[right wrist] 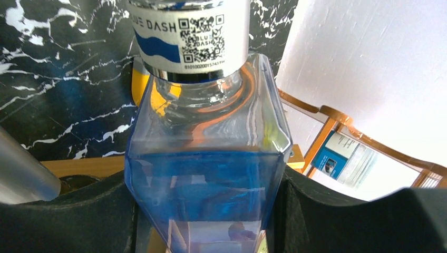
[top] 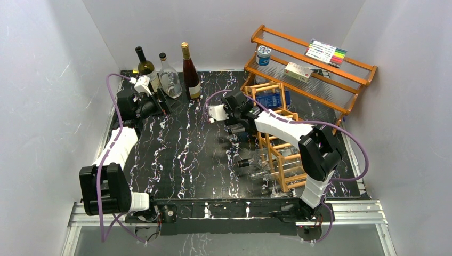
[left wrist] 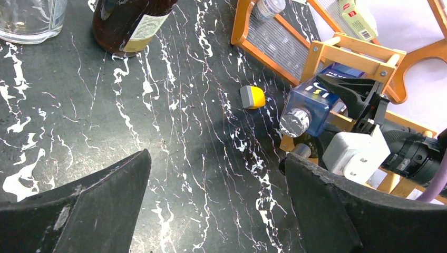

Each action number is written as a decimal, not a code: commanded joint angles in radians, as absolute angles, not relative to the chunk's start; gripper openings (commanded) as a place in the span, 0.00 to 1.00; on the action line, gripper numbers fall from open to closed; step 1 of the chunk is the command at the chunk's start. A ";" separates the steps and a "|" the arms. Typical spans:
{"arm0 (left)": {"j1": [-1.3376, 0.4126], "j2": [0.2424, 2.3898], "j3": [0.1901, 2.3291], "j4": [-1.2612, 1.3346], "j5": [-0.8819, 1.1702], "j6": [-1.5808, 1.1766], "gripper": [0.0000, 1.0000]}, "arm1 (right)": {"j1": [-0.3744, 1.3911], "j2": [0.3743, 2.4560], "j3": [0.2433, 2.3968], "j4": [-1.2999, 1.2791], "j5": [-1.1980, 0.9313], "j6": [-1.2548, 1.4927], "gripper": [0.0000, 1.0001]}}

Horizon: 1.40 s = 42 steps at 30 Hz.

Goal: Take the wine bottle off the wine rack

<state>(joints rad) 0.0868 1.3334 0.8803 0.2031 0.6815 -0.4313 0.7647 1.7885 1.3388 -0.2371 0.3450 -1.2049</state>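
Observation:
The wine rack (top: 280,144), an orange-brown lattice, stands on the right of the black marble table; it also shows in the left wrist view (left wrist: 354,55). A blue square bottle (top: 274,99) with a silver cap lies in its far top cell, neck pointing left. My right gripper (top: 240,105) is shut on that bottle's body (right wrist: 205,179), with its fingers (right wrist: 63,211) pressed on both sides. The left wrist view shows the same bottle (left wrist: 312,100). My left gripper (top: 160,104) is open and empty (left wrist: 216,205) above the table, left of the rack.
Three bottles stand at the back left: a dark green one (top: 144,66), a clear one (top: 169,79) and a brown one (top: 191,72). More bottles lie low in the rack (top: 250,162). A two-tier wooden shelf (top: 320,69) stands behind it. A small yellow object (left wrist: 253,97) lies on the table.

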 commanded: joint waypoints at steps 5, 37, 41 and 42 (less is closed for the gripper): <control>0.086 1.325 0.917 0.206 0.701 -0.423 0.98 | 0.869 1.793 1.359 -0.180 0.346 -1.172 0.25; 0.086 1.339 0.924 0.190 0.700 -0.422 0.98 | 1.140 1.757 1.411 -0.115 0.352 -1.103 0.00; 0.086 1.339 0.923 0.190 0.700 -0.422 0.98 | 1.149 1.759 1.418 -0.111 0.353 -1.091 0.00; 0.086 1.339 0.922 0.189 0.699 -0.422 0.98 | 1.153 1.763 1.425 -0.113 0.365 -1.091 0.00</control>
